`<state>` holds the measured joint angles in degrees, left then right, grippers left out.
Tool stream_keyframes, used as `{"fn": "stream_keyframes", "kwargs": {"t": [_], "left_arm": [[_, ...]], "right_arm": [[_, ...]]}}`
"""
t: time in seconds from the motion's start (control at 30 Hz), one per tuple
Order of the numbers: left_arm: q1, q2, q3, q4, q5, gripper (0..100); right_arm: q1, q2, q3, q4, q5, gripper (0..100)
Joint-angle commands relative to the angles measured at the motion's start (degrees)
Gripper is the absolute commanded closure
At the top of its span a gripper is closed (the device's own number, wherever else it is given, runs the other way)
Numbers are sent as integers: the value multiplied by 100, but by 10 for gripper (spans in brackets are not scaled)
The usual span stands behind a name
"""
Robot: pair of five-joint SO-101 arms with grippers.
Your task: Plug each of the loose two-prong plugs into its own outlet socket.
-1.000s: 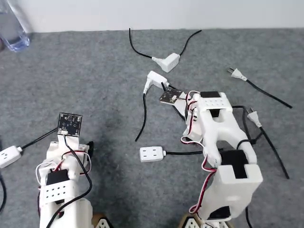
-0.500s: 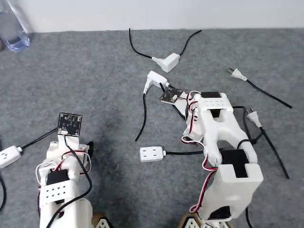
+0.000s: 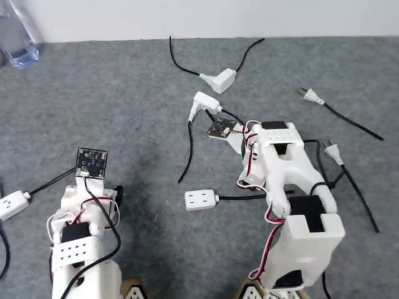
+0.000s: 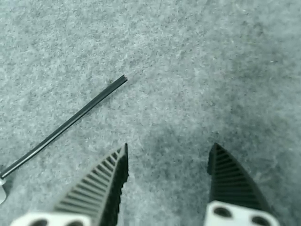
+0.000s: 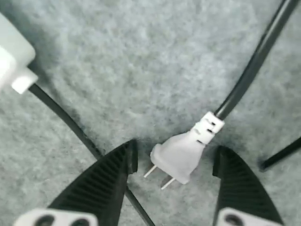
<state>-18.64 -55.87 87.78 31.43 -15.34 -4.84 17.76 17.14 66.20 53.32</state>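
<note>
Plug (image 5: 181, 155), white and two-pronged, lies flat on the grey bench (image 3: 124, 93) between the fingers of the right claw (image 5: 176, 154). That claw is spread wide around it and grips nothing, with a gap on either side. The plug's prongs are turned back toward the wrist and its black cord (image 5: 254, 66) runs away from the claw. A corner of a white outlet socket (image 5: 11, 56) with its own dark lead sits beyond one finger. In the high view the right arm (image 3: 293, 205) occupies the lower right. Two more loose plugs lie on that side: the far plug (image 3: 310, 95) in the upper right and the near plug (image 3: 331, 151) just beside the arm. Sockets are scattered about: the top socket (image 3: 219, 81) at upper centre, the second socket (image 3: 206, 101) just below it, the socket strip (image 3: 201, 200) at centre, and the edge socket (image 3: 12, 204) at the left border. The left arm (image 3: 84, 230) stands in the lower left. The left claw (image 4: 170, 148) is also wide open and empty over bare bench, with a thin cord end (image 4: 70, 122) near one finger.
</note>
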Motion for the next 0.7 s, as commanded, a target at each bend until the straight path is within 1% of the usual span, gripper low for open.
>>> {"fn": "stream_keyframes", "kwargs": {"t": [0.0, 0.13, 0.33, 0.67], "left_arm": [[26, -79, -31, -167, -70, 742], [26, -79, -31, -167, -70, 742], [26, -79, -31, -167, -70, 742], [26, -79, -31, -167, -70, 742]], "right_arm": [[286, -224, -580, 303, -35, 715], [374, -444, -721, 523, -9, 715], [347, -84, -756, 505, -9, 717], [-48, 119, -756, 505, -53, 718]]}}
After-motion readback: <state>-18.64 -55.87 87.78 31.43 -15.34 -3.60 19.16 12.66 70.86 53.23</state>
